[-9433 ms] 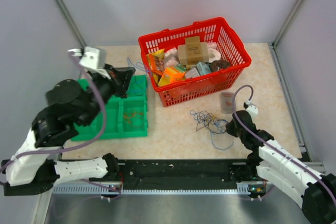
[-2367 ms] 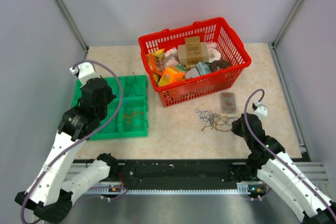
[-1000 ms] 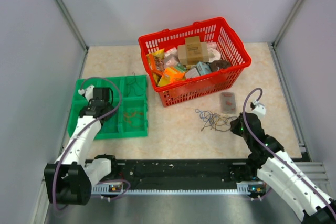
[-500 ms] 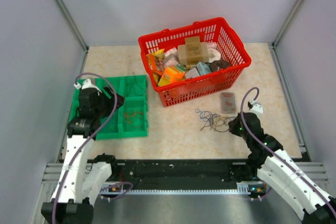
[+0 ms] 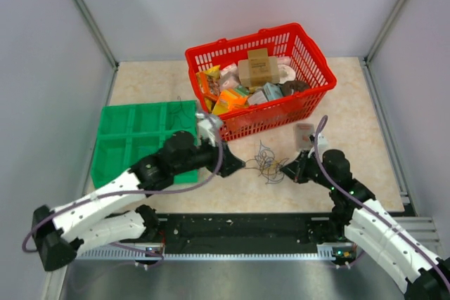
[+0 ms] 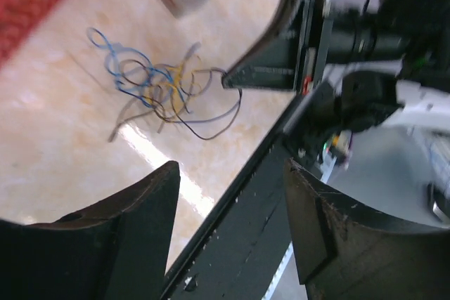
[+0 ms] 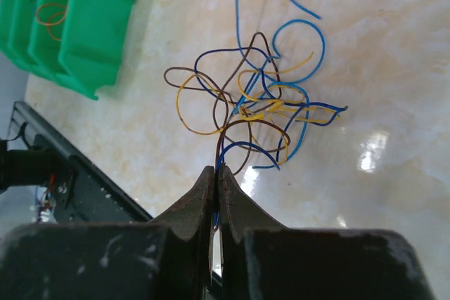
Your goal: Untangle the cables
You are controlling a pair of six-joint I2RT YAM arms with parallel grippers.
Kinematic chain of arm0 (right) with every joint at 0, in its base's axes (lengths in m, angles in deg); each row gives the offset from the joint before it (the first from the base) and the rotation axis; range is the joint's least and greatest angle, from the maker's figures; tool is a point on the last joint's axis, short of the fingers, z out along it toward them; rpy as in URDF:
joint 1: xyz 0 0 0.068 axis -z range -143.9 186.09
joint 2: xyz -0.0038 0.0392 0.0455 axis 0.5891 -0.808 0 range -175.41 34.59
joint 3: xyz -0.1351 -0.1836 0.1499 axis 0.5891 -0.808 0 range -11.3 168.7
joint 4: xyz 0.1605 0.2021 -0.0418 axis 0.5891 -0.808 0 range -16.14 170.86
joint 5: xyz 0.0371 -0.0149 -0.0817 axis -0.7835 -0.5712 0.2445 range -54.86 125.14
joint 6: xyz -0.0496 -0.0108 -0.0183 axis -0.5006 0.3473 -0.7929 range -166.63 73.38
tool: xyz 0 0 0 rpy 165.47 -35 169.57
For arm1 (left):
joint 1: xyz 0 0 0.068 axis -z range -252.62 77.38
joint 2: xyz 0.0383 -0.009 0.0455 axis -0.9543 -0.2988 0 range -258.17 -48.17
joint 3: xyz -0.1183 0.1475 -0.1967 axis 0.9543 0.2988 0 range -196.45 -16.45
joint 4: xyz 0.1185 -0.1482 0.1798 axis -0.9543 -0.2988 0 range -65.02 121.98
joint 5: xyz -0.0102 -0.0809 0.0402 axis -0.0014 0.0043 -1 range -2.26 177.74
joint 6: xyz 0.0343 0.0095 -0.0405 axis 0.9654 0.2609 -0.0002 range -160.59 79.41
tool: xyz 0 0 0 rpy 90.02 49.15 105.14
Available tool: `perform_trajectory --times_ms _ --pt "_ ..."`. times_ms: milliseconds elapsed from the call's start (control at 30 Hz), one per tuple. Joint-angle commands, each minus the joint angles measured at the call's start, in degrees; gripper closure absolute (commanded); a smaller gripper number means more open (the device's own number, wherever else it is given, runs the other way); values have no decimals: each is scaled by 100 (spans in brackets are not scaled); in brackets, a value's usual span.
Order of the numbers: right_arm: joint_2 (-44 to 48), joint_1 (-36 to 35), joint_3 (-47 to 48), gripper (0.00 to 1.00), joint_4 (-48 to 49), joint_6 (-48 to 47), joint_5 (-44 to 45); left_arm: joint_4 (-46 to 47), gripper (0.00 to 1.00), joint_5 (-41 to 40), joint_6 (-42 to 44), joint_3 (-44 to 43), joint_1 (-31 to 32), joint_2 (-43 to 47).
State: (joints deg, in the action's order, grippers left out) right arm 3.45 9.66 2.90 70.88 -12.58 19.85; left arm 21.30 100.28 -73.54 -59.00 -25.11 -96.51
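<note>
The cables [image 5: 266,162] are a small tangle of thin blue, yellow and brown wires on the beige tabletop in front of the red basket. My right gripper [image 5: 287,171] is at the tangle's right side, shut on a brown and a blue strand [image 7: 223,147]. The rest of the tangle [image 7: 253,103] fans out beyond the right gripper [image 7: 216,169]. My left gripper [image 5: 238,166] reaches in from the left and stops just short of the tangle. In the left wrist view the left gripper [image 6: 232,168] stands open and empty, with the cables [image 6: 158,89] ahead of it.
A red basket [image 5: 315,59] full of packaged goods stands behind the tangle. A green compartment tray [image 5: 119,123] lies at the left, with an orange wire [image 7: 50,13] in one compartment. A small packet [image 5: 304,133] lies right of the cables. The black rail [image 5: 239,228] runs along the near edge.
My left arm has swung from over the green tray to the table's centre, and its jaws have opened. The right gripper has shifted left with the tangle, still shut.
</note>
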Motion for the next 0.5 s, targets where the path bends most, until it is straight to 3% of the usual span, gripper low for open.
perform_trajectory --times_ms 0,133,233,300,400,467 --pt "-68 42 -48 100 943 479 -991 795 38 -645 674 -236 1250 -1140" --pt "-419 33 56 100 1551 639 -1836 655 47 -929 808 -816 1744 -2064" --pt "-516 42 197 100 1341 420 -1899 725 50 -971 668 -922 1762 -2364" --pt "-499 25 241 100 1122 261 -1794 655 51 -1531 527 -922 1762 -2417" --pt "-490 33 233 100 1086 234 -1784 356 46 -2201 71 -957 1753 -2566" --pt "-499 33 206 100 1121 243 -1784 216 36 -2413 -141 -992 1753 -2776"
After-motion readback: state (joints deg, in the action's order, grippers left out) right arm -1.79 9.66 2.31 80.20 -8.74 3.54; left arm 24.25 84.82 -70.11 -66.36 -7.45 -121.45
